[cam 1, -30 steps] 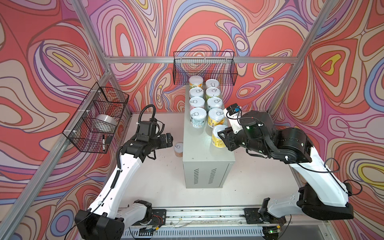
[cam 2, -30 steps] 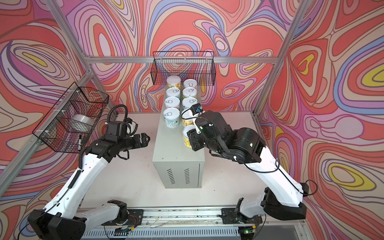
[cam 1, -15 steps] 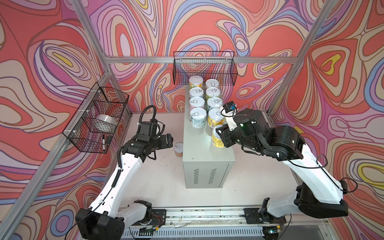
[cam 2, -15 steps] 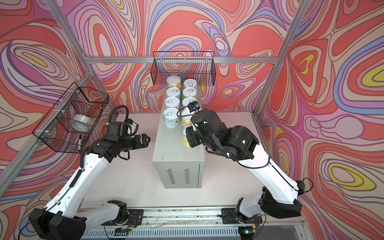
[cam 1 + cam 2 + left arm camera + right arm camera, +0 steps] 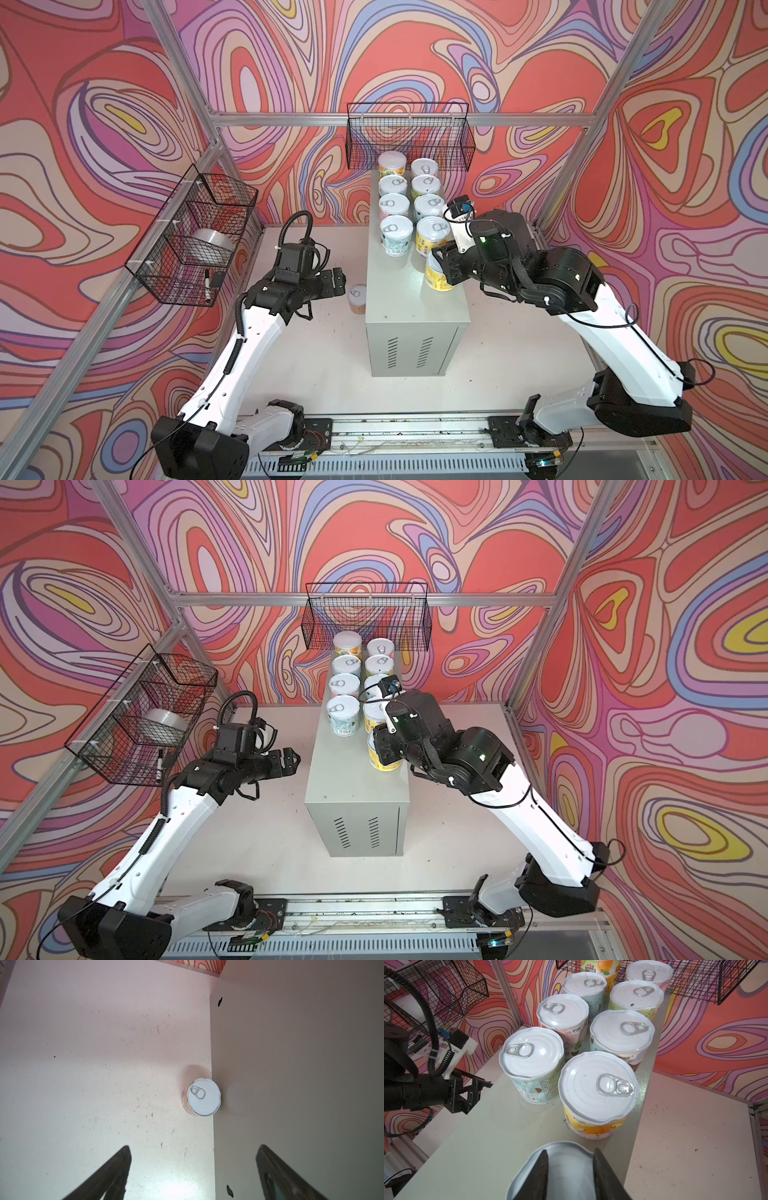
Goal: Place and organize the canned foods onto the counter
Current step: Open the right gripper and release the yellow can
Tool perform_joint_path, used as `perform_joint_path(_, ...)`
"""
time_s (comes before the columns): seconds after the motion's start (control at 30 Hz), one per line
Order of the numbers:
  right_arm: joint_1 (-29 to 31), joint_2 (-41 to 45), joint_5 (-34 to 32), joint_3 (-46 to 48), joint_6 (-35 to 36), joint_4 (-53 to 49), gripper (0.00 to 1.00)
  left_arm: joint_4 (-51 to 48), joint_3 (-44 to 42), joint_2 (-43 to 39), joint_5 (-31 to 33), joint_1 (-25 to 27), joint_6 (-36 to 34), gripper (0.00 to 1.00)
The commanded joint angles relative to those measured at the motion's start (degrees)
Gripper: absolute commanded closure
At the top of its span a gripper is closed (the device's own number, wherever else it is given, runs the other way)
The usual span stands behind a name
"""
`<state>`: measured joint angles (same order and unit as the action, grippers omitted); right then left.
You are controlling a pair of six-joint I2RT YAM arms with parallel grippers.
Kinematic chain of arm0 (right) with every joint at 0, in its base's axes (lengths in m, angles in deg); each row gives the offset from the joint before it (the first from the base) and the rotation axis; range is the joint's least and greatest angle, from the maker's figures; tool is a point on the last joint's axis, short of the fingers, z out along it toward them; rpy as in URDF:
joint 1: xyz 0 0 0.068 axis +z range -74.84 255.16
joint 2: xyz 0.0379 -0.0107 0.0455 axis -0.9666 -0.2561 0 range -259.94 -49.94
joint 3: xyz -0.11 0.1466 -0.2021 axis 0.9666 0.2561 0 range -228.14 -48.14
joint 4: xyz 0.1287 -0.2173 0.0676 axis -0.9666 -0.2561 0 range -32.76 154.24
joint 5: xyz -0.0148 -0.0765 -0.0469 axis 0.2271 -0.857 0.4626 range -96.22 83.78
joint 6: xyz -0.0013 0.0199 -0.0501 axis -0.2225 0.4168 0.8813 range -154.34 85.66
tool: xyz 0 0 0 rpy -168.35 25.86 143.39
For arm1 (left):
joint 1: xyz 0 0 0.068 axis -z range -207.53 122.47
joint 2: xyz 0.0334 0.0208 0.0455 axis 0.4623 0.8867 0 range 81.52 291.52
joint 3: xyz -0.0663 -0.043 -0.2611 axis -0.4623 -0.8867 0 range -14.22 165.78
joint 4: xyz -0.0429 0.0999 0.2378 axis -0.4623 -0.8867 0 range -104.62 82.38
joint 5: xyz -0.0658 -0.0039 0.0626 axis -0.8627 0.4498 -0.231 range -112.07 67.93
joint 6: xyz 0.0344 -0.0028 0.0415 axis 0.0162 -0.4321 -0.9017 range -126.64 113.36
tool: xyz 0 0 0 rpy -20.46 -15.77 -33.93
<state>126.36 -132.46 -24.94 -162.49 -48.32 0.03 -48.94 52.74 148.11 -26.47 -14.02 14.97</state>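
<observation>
Several cans [image 5: 397,235] stand in two rows at the back of the grey counter [image 5: 399,299]; the right wrist view shows their pull-tab lids [image 5: 598,1086]. In front of the right row a yellow can [image 5: 434,282] [image 5: 384,762] leans at the counter's right edge. My right gripper [image 5: 440,270] [image 5: 570,1150] is part open and pushes against it, and its lid [image 5: 569,1167] shows between the fingers. One more can [image 5: 357,299] [image 5: 202,1097] stands on the white table against the counter's left side. My left gripper [image 5: 338,282] [image 5: 194,1147] hangs open and empty above the table, just left of that can.
A black wire basket [image 5: 409,141] hangs on the back wall right above the rearmost cans. Another basket [image 5: 195,237] on the left wall holds a silver roll [image 5: 212,245] and a marker. White table [image 5: 324,365] surrounds the counter.
My right arm has shifted a little toward the back wall and pushes against the yellow can, which has moved only slightly. The left arm has barely moved.
</observation>
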Motion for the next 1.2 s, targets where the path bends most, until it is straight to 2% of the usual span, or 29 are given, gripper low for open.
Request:
perform_joint_path(0.0,-0.43,-2.03,2.14,1.76,0.44,-2.86,0.65,0.49,-0.48,0.18,1.15,-0.07,-0.69,0.06)
perform_joint_path(0.4,-0.40,-1.07,5.36,-0.08,0.17,-0.91,0.67,0.82,-0.85,0.21,1.84,-0.07,-0.86,0.06)
perform_joint_path(0.53,-0.40,-0.06,6.93,0.80,1.05,1.76,0.66,0.85,-0.27,1.45,0.14,-0.07,-1.04,0.06)
perform_joint_path(0.87,-0.69,4.82,0.66,-3.59,1.84,3.04,0.66,2.26,0.22,1.42,-0.20,-0.07,-0.48,0.06)
perform_joint_path(1.03,-0.88,7.12,-11.75,-2.54,-2.69,-2.58,0.76,2.71,0.19,1.77,-1.51,-0.07,0.32,0.06)
perform_joint_path(1.17,-0.98,9.24,-14.72,-0.21,-4.86,-4.95,0.75,2.41,0.36,1.51,-1.69,-0.07,0.29,0.06)
